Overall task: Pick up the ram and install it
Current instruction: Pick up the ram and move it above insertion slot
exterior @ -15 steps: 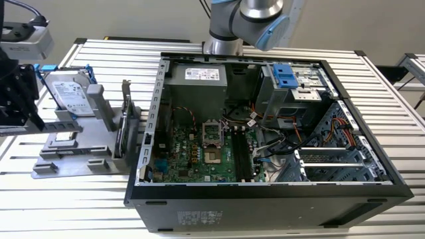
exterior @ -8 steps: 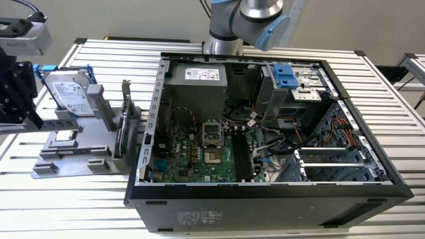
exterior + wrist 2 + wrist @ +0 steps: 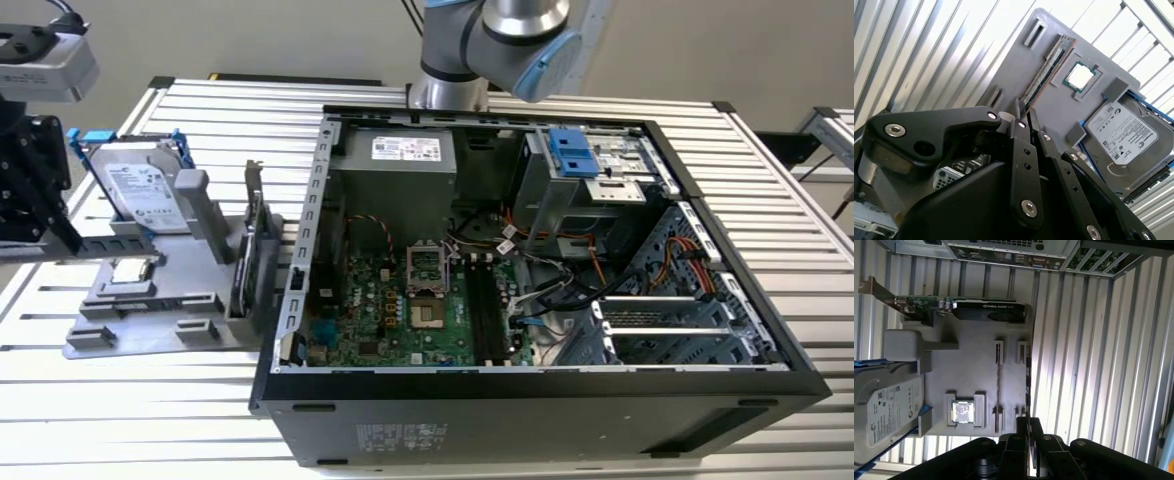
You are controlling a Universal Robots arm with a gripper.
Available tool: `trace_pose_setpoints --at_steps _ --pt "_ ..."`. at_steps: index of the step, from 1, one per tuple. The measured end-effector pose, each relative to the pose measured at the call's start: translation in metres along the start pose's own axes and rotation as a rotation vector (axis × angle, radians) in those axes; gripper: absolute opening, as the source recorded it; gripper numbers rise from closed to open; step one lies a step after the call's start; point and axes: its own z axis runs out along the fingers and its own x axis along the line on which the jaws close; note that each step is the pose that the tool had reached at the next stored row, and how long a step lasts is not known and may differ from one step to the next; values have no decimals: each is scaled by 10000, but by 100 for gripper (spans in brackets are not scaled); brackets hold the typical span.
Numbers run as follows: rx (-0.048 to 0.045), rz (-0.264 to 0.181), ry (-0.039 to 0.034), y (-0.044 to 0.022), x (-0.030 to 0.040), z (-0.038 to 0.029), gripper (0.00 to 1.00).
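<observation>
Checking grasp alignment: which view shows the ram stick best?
Second wrist view: the ram shows its side, held between the gripper's fingers. First wrist view sees the ram edge-on; exterior view, too small to tell.

The near end of the ram (image 3: 1050, 64) is hidden behind the gripper (image 3: 1024, 114) in the second wrist view. The ram is seen nearly edge-on there, so its chips cannot be counted. The hard drive (image 3: 889, 410) is cut off by the picture's edge in the first wrist view, as is the computer case (image 3: 1004, 250). In the exterior view the arm (image 3: 494, 40) is cut by the top edge and the gripper by the left edge.
</observation>
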Motion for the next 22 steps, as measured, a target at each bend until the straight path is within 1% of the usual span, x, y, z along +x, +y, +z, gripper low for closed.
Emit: trace_pose_setpoints --at_steps 4,16,22 --pt "0 1 0 -1 -1 -54 0" --pt "1 1 -1 -1 -1 -71 0" --pt "0 2 0 -1 -2 -120 0"
